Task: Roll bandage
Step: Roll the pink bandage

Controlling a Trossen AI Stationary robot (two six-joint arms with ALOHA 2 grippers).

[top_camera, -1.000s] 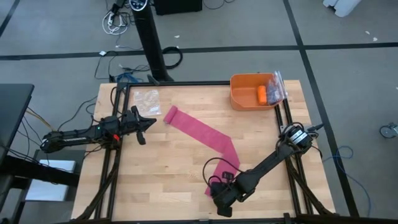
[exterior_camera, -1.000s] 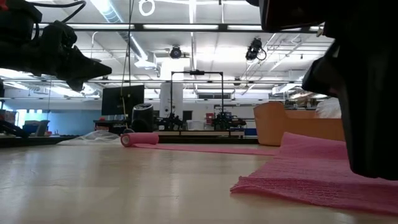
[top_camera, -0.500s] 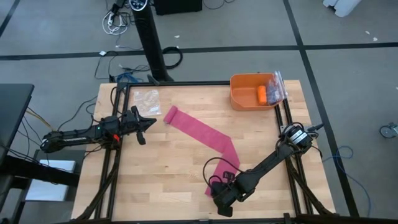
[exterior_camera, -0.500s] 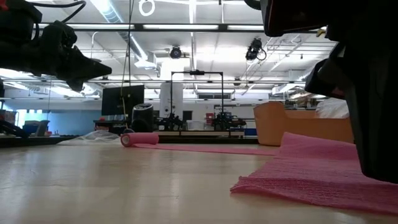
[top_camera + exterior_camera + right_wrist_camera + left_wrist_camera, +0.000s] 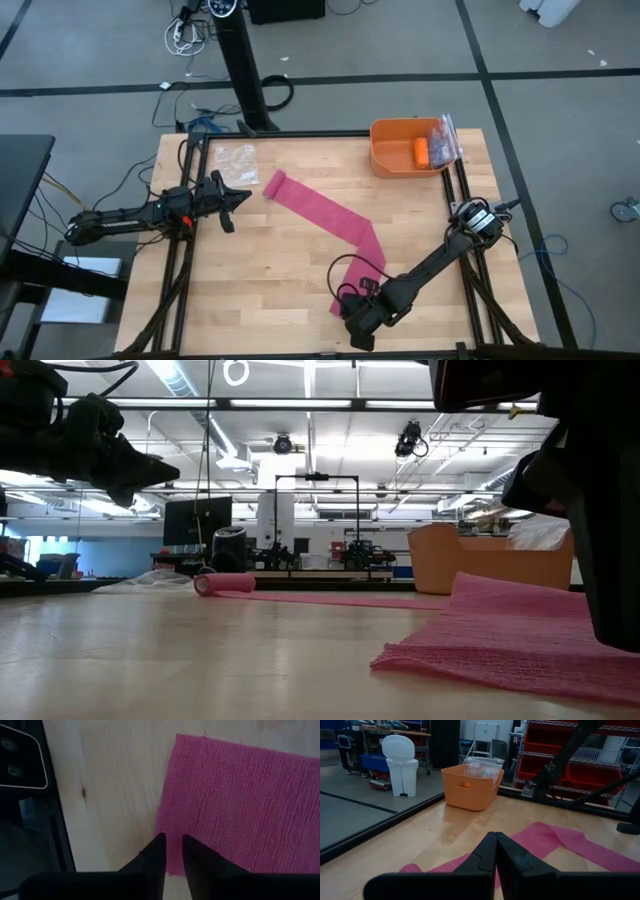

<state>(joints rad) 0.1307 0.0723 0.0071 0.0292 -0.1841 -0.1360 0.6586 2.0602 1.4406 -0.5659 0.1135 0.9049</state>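
Observation:
The bandage (image 5: 322, 216) is a magenta-pink strip lying flat and slantwise across the table. Its far end is a small roll (image 5: 223, 583) and its near end (image 5: 500, 635) is spread on the wood. My right gripper (image 5: 172, 840) points steeply down at the near end, close to the table's near edge. Its fingers stand a narrow gap apart over the strip's end edge (image 5: 161, 817), with pink cloth showing flat between them. My left gripper (image 5: 243, 197) waits shut and level at the table's left, clear of the strip. My right gripper comes from above, slanting down, with one fingertip (image 5: 159, 842) at the bandage's end edge and the other (image 5: 187, 844) over the cloth. The cloth lies flat on the table. I cannot tell whether the tips touch it.
An orange bin (image 5: 392, 160) at the far right holds a small orange roll (image 5: 421, 151) and a clear bag (image 5: 446, 136). Another clear plastic bag (image 5: 237, 156) lies at the far left. A dark frame rail (image 5: 30, 820) runs beside my right gripper.

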